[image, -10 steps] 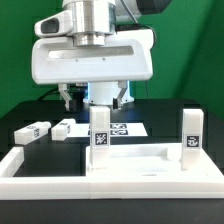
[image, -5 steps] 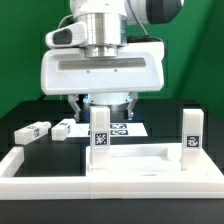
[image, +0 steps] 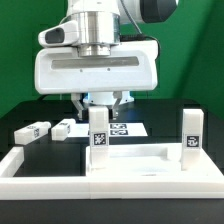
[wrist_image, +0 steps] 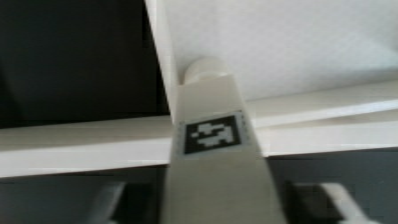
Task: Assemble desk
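1. gripper [image: 103, 103] partly open astride the upright leg post [image: 100, 138] beneath it; whether it pinches firmly i cannot tell.
2. that post and a second post [image: 192, 132], well apart, stand on the panel [image: 135, 166].
3. a loose leg [image: 32, 131] and its twin [image: 63, 127] lie off to the gripper's side, unfitted: roughly halfway.

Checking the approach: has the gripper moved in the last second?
Yes: the gripper has come down toward the upright leg and shifted slightly to the exterior view's right.
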